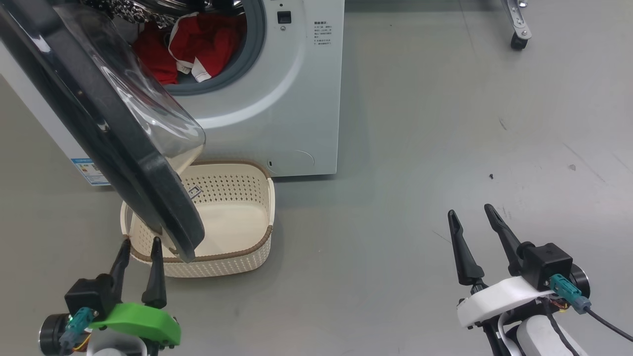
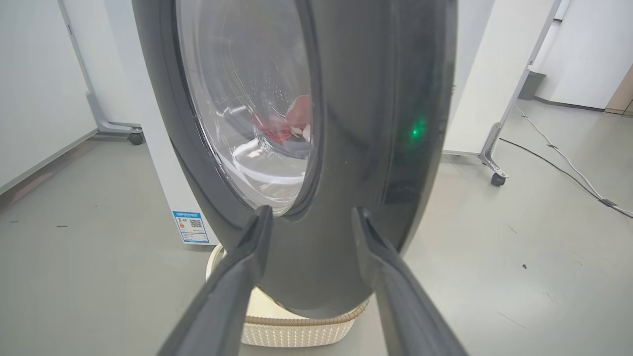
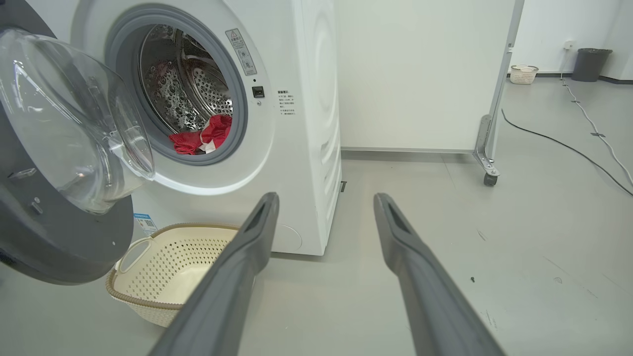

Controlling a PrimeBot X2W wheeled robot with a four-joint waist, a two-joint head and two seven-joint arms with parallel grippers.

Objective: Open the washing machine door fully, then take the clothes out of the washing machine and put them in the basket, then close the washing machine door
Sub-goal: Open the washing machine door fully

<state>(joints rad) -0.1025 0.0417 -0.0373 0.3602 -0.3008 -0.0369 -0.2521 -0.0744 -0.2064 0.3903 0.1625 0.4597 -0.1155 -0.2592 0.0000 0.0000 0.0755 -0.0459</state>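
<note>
Washer [image 1: 277,113] with its door [image 1: 163,202] swung out from the left side of the porthole, roughly square to the washer's front (black rim toward the robot, glass bowl toward the washer). The clothes [image 1: 207,44] lie red in the bottom of the drum, just inside the grey gasket. The basket [image 1: 222,267] stands empty on the floor against the washer's front, beneath the porthole and under the door's lower edge. The left gripper [image 1: 142,240] is in front of the washer by the door's lowest part, fingers apart and holding nothing. In the left wrist view the gripper [image 2: 311,211] points at the door's [image 2: 376,123] outer face; whether it touches cannot be told. The clothes [image 2: 277,128] show through the glass, and the basket [image 2: 296,331] is below. The right gripper [image 1: 470,209] is well out from the washer's front and to its right, above bare floor; its fingers are spread and empty. In the right wrist view the gripper [image 3: 326,196] faces the washer [image 3: 306,123], the door [image 3: 59,242], the clothes [image 3: 203,138] and the basket [image 3: 148,296].
</note>
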